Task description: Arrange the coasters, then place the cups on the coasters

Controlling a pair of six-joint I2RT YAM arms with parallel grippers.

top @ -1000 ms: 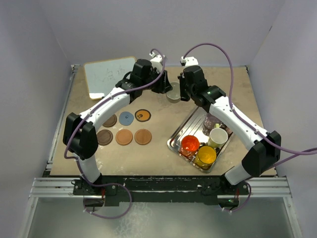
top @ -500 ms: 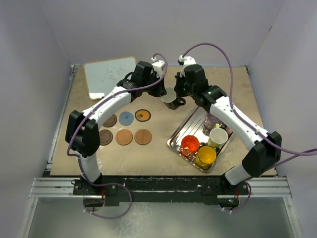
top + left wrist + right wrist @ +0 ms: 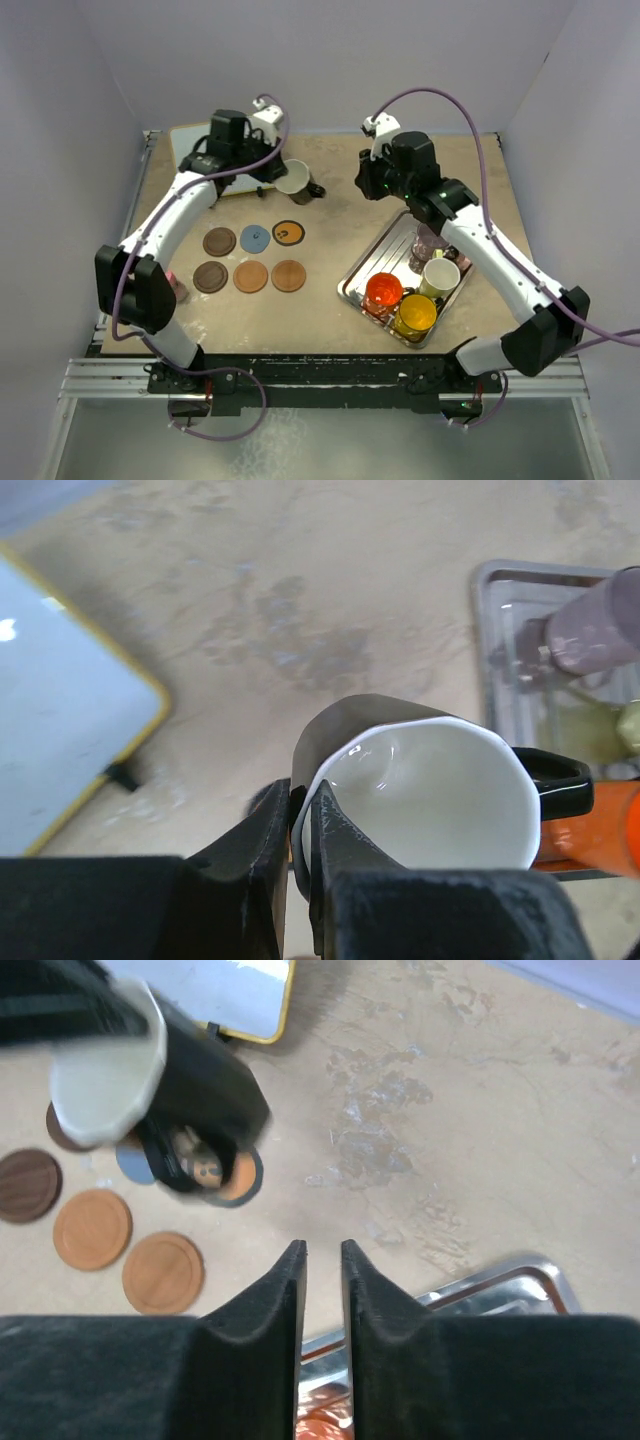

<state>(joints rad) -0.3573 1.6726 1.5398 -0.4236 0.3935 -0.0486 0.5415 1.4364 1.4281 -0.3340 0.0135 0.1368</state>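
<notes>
Table (image 3: 330, 225): flat tan-brown top, mottled with pale scuffs and grey stains, clearest in the wrist views (image 3: 300, 590) (image 3: 500, 1110). Whiteboard (image 3: 187, 152): rectangular, rounded corners, thin yellow-wood frame, lying flat at the far left corner of the table; part of it is covered in the overhead view, and one framed corner shows in each wrist view (image 3: 60, 700) (image 3: 230, 990). Tray (image 3: 390, 245): shiny metal, rectangular, raised rim, set askew on the right half of the table, well apart from the whiteboard. Rail (image 3: 320, 372): silver slotted metal bar running along the near edge. Walls (image 3: 60, 100): plain pale lavender-grey, enclosing three sides.
</notes>
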